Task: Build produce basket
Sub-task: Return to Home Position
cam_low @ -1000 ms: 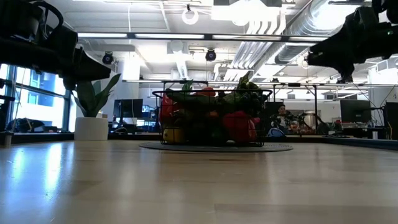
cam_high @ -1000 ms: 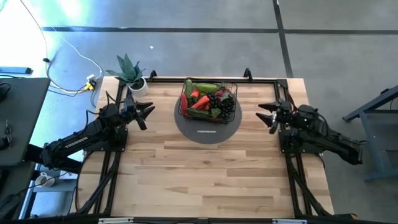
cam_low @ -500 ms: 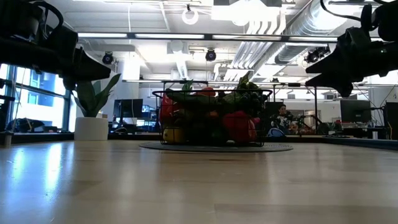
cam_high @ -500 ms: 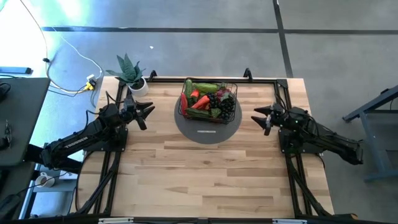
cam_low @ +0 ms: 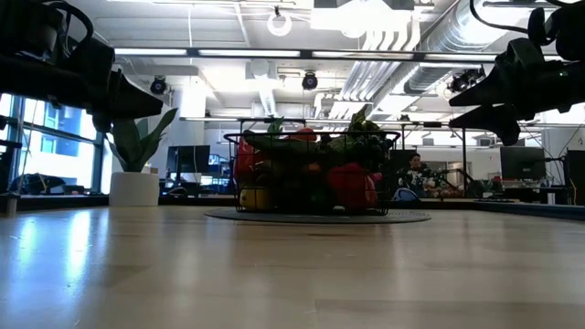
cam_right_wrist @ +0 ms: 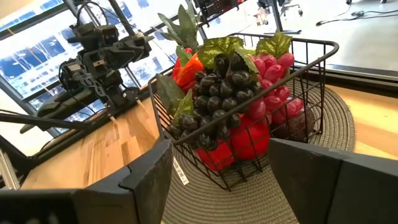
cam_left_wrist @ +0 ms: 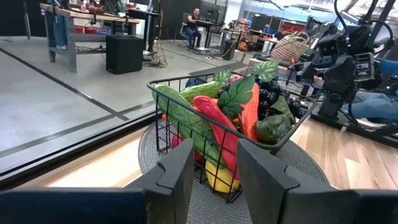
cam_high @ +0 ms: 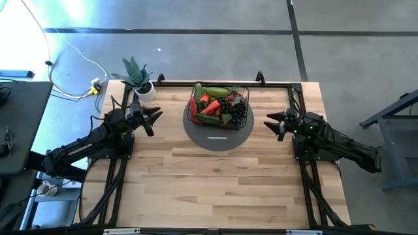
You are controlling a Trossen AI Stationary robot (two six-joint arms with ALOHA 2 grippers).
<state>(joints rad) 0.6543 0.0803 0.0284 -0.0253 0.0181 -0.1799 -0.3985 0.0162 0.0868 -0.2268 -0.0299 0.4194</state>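
The black wire-mesh basket (cam_high: 219, 104) stands on a grey round mat (cam_high: 218, 134) at the table's far middle, filled with produce (cam_high: 219, 103): green cucumbers, red and orange peppers, dark and pink grapes (cam_right_wrist: 227, 81). It also shows in the low view (cam_low: 311, 172) and the left wrist view (cam_left_wrist: 224, 134). My left gripper (cam_high: 157, 118) hovers open to the basket's left, above the table. My right gripper (cam_high: 273, 123) hovers open to the basket's right, above the table. Both are empty and point toward the basket.
A potted green plant (cam_high: 138, 77) in a white pot stands at the far left corner, behind my left gripper. A black frame rail (cam_high: 274, 85) runs along the table's far edge. Bare wood (cam_high: 215, 189) lies nearer than the mat. People sit in the room beyond (cam_low: 416, 174).
My right gripper has moved a little toward the table's left edge, closer to the basket, and has come down slightly. My left gripper and the basket have kept still.
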